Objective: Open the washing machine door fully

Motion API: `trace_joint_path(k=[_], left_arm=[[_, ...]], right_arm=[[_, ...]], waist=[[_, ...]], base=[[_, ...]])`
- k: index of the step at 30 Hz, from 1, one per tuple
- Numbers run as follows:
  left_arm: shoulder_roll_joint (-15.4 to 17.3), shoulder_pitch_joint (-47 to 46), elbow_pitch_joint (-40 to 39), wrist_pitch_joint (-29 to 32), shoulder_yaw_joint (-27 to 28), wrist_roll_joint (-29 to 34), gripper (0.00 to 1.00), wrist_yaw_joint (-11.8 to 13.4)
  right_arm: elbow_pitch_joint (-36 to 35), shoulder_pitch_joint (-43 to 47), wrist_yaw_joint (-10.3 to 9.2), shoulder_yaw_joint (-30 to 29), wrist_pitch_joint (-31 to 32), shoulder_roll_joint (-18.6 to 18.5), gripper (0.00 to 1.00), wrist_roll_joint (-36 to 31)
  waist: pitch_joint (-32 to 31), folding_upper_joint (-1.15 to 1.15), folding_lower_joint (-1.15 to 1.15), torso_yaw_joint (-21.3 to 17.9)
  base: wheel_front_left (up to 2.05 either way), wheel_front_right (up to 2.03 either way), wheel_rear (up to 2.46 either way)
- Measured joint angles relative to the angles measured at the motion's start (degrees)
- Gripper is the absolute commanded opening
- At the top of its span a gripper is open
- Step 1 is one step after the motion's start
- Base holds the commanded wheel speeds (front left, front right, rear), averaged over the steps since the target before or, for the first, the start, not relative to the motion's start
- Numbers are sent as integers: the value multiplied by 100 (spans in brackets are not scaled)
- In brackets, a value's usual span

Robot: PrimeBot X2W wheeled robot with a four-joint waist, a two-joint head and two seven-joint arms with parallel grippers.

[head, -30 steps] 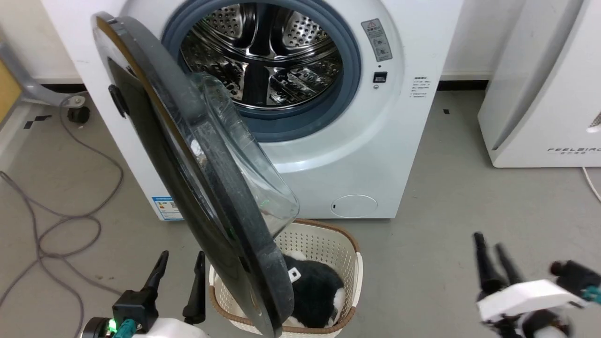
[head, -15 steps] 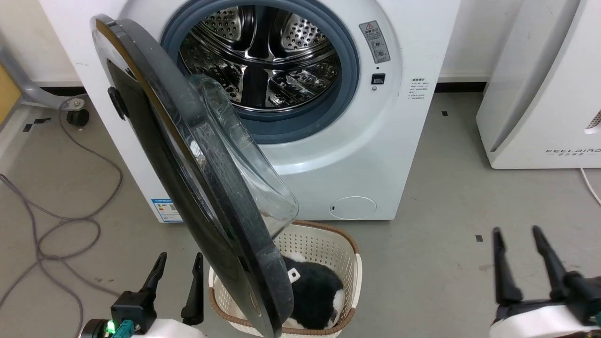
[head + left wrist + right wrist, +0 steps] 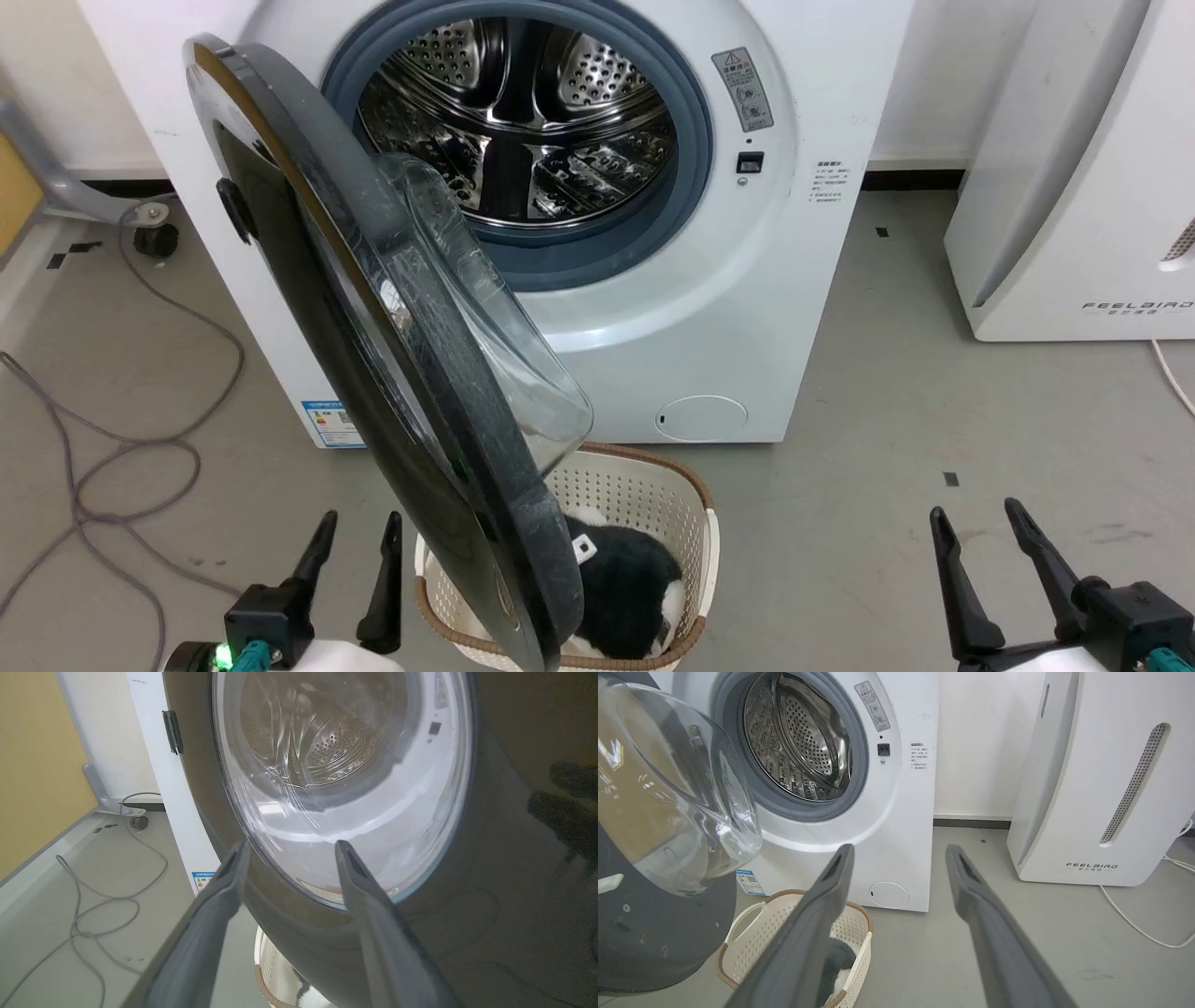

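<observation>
Leftmost, a grey cable [image 3: 140, 444] loops over the floor [image 3: 887, 420] beside the washer [image 3: 747, 308]. Next comes the left pincer [image 3: 362, 515], low in the head view, its two fingers spread wide with nothing between them. It sits just left of the door [image 3: 401, 364], close to the lower rim; whether a finger touches the rim cannot be told. In the left wrist view, this pincer [image 3: 292, 843] points at the door's [image 3: 327, 765] glossy outer face, with the clear glass centre showing between its tips.

The door is hinged on the washer's left side and stands swung well out from the front, edge-on to the head camera. Its glass bowl bulges to the right, toward the opening. Behind it, the steel drum [image 3: 523, 121] is exposed inside a grey rubber ring [image 3: 695, 140]. The door's lower edge hangs over a cream basket [image 3: 635, 485], which stands on the floor in front of the washer and holds something dark and fluffy [image 3: 625, 579]. A small round flap [image 3: 700, 417] sits low on the front, just behind the basket.

Further right, well apart from the door, the right pincer [image 3: 973, 509] is over bare floor, fingers spread and empty. The right wrist view shows this pincer [image 3: 900, 847] facing the washer's right edge. A tall white unit [image 3: 1074, 187] stands at the far right.
</observation>
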Motion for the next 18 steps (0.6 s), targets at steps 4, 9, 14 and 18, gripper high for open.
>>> trace_joint_path(k=[4, 9, 14, 18], left_arm=[[0, 57, 10, 0, -14, 5, 0, 1], [10, 97, -20, 0, -19, 19, 0, 3], [36, 93, -225, 0, -5, 44, 0, 13], [58, 33, -666, 0, 27, 41, 0, 59]], right_arm=[[77, -1, 0, 1, -25, 0, 100, 9], [130, -3, 0, -10, -45, 0, 100, 9], [162, -7, 0, -9, -48, 0, 100, 34], [205, -10, 0, -20, -51, 0, 100, 56]], waist=[[-22, 0, 0, 1], [-25, 0, 0, 7], [-1, 0, 0, 15], [12, 0, 0, 28]], base=[[0, 0, 0], [0, 0, 0], [0, 0, 0], [0, 0, 0]])
